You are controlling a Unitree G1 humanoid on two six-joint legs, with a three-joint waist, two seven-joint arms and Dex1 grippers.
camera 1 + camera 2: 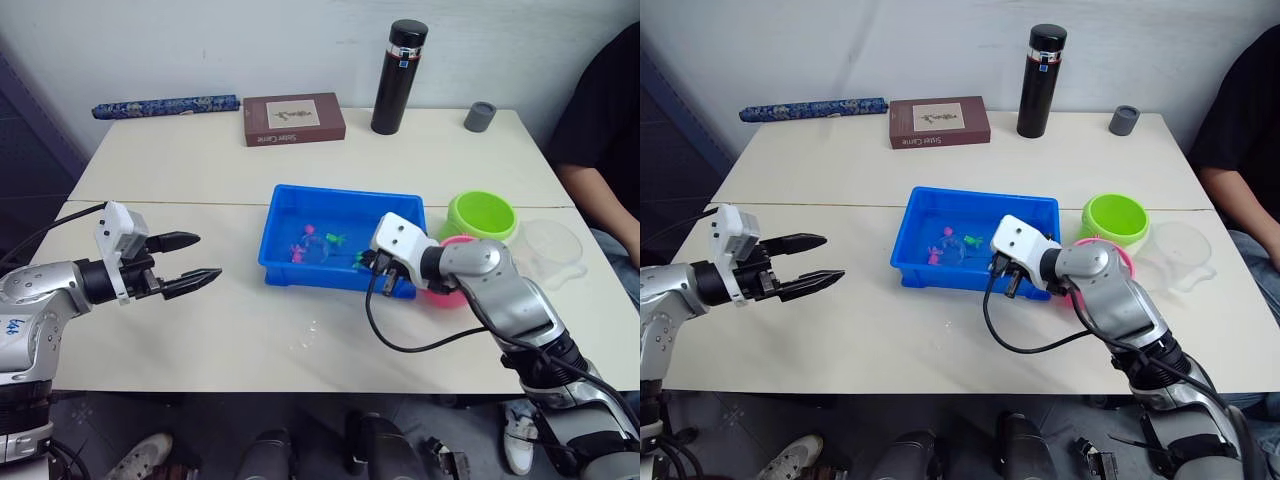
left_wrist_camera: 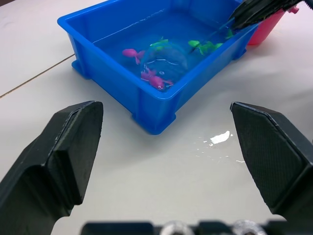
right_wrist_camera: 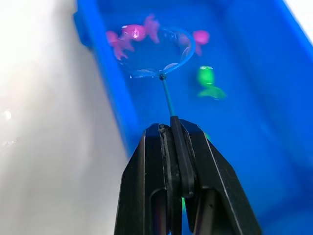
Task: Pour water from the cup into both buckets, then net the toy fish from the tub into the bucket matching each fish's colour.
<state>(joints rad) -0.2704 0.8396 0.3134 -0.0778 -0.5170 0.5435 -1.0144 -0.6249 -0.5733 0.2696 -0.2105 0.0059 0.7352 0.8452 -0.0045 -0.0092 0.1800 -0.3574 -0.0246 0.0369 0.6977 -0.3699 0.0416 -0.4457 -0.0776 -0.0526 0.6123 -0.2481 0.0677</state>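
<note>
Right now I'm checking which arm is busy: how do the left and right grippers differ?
The left gripper has its fingers spread wide and holds nothing; the right gripper is shut on the net. The left hovers over bare table, short of the tub; the right reaches over the tub's rim. Both have black fingers.

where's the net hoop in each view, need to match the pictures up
Left eye view: net hoop in the blue tub, centre.
Right eye view: in the tub's middle, ahead of the right end effector.
Left wrist view: among the fish, upper centre.
Right wrist view: ahead of the shut fingers, on its thin handle.
Shared landmark: the pink fish beside the hoop.
</note>
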